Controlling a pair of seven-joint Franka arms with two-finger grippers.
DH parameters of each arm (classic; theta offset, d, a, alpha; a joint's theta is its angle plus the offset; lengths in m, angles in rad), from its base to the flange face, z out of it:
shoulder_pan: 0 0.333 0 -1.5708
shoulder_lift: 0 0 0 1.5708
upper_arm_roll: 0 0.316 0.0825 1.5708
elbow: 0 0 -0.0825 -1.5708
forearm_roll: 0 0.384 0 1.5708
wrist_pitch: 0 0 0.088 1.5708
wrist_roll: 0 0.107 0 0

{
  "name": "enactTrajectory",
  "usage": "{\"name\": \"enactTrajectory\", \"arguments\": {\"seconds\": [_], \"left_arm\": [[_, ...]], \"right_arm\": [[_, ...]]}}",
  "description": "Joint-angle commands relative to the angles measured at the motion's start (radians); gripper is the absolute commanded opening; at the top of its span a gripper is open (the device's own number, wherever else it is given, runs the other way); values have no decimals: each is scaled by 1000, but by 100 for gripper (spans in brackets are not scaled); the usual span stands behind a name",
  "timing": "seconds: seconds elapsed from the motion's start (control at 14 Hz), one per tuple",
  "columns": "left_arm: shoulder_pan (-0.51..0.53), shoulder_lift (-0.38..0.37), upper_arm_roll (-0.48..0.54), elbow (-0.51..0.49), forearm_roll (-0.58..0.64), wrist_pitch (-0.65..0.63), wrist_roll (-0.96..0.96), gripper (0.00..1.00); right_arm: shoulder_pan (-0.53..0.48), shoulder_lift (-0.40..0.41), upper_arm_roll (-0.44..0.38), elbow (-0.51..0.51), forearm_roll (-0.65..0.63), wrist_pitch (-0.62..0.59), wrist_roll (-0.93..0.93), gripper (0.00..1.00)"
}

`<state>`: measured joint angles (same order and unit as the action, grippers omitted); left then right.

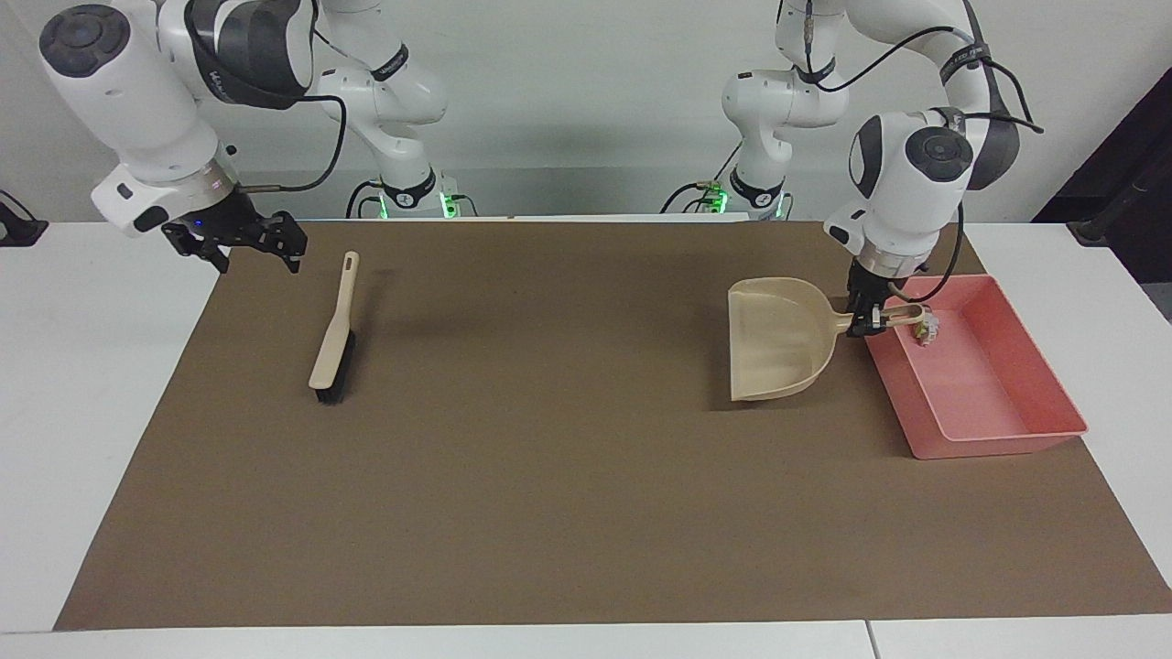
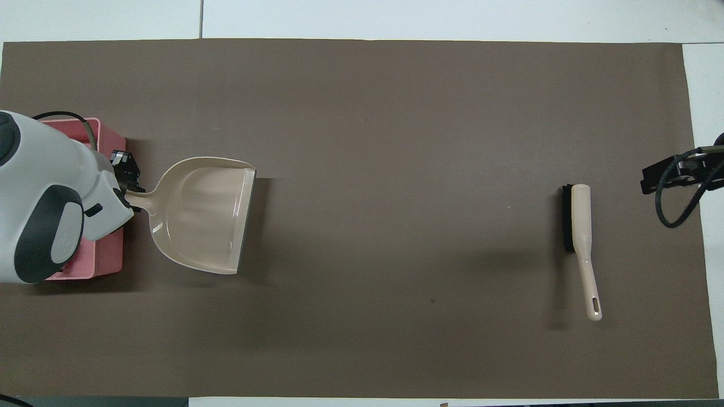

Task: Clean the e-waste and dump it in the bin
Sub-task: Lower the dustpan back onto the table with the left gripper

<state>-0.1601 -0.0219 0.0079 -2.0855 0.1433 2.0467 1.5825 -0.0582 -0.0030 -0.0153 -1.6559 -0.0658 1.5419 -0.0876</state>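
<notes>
Facing view: The left gripper (image 1: 868, 318) is seen clenched on the handle of the beige dustpan (image 1: 776, 340), at the rim of the bin (image 1: 993, 435). The dustpan is positioned on or just above the brown mat (image 1: 568, 494), beside the bin on the side toward the right arm's end of the table; whether it touches the mat cannot be told. The pan is seen without contents. The bin is located at the left arm's end of the table. The e-waste (image 1: 927, 328) is located inside the bin, at the corner nearest the robots, just beside the tip of the dustpan handle. The right gripper (image 1: 249, 249) is held released, with nothing between its fingers, above the mat edge at the right arm's end of the table. The brush (image 1: 333, 329) is laid flat on the mat near that gripper, with its handle pointed toward the robots.

Overhead view: The bin (image 2: 107, 257) is mostly covered by the left arm. The dustpan (image 2: 205, 215) is shown with its mouth directed toward the right arm's end of the table. The left gripper (image 2: 125, 180) is seen at the dustpan handle. The brush (image 2: 581, 243) is seen well apart from the dustpan. Only part of the right gripper (image 2: 670, 175) is shown at the frame edge. The e-waste is hidden in this view.
</notes>
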Motion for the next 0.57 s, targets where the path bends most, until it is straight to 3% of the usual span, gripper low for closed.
{"name": "enactTrajectory", "arguments": {"seconds": [0.0,0.5], "left_arm": [[-22,20,14,-45,-16,95,-25,0],[-9,82,17,-88,-16,196,-93,0]], "right_arm": [[11,-9,-8,7,11,15,14,99],[14,-25,-14,-7,14,24,12,99]]}}
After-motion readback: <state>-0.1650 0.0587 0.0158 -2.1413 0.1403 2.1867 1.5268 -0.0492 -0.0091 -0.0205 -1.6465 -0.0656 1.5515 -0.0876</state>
